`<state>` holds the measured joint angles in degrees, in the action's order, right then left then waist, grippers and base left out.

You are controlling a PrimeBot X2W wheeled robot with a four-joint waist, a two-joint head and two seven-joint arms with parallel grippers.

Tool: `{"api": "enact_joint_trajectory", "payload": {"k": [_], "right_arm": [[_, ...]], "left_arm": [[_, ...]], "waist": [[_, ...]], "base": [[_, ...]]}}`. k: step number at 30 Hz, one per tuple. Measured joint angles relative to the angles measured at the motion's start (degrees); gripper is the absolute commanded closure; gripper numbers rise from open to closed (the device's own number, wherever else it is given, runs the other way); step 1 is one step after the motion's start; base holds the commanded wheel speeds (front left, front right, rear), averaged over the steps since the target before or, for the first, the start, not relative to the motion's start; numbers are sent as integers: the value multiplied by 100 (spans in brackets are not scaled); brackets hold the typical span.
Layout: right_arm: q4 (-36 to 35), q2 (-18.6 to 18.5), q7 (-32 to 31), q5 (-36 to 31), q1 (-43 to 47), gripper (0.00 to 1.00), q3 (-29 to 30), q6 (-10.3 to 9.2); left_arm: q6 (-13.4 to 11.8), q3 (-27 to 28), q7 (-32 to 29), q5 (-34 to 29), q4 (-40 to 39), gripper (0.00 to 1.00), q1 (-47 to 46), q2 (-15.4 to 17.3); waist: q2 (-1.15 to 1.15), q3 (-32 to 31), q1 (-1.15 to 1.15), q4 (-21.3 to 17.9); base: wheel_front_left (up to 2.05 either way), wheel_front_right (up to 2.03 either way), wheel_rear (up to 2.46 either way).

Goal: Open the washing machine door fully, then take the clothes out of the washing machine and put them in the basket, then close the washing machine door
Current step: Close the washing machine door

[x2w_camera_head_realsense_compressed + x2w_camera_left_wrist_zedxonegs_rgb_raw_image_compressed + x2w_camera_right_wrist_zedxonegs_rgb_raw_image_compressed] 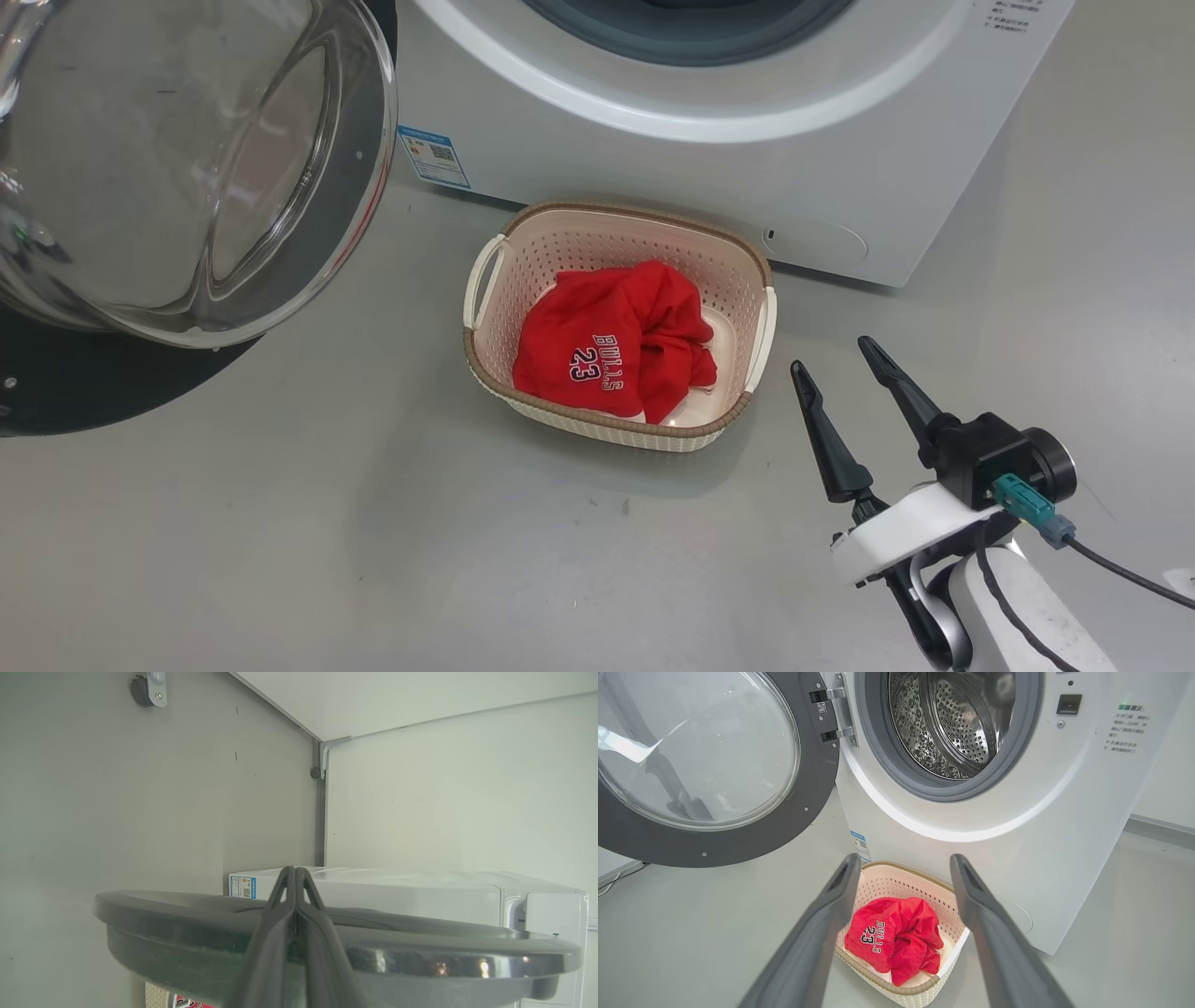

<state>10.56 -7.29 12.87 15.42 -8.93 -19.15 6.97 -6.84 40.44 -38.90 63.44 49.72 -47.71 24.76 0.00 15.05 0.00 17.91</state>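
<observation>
One step remained, clothes [597,327] in basket [635,213]: left hand [295,871], fingers together at the washing machine door [420,947], should swing it shut; right hand [829,355] spread.

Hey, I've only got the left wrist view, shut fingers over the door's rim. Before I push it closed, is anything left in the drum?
Observer: What shows of the drum is bare steel.
Operator: And the clothes?
Observer: The clothes lie bunched in the basket in front of the washing machine.
Operator: Right hand clear?
Observer: The right hand is open, holding nothing, beside the basket.
</observation>
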Motion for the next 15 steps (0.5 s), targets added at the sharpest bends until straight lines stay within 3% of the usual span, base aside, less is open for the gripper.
{"api": "enact_joint_trajectory", "payload": {"k": [15], "right_arm": [[71,5,13,7,0,0,-25,0]], "left_arm": [[-1,-135,-637,10,178,100,-47,14]], "waist": [[0,-70,0,-38]], "base": [[0,0,0]]}}
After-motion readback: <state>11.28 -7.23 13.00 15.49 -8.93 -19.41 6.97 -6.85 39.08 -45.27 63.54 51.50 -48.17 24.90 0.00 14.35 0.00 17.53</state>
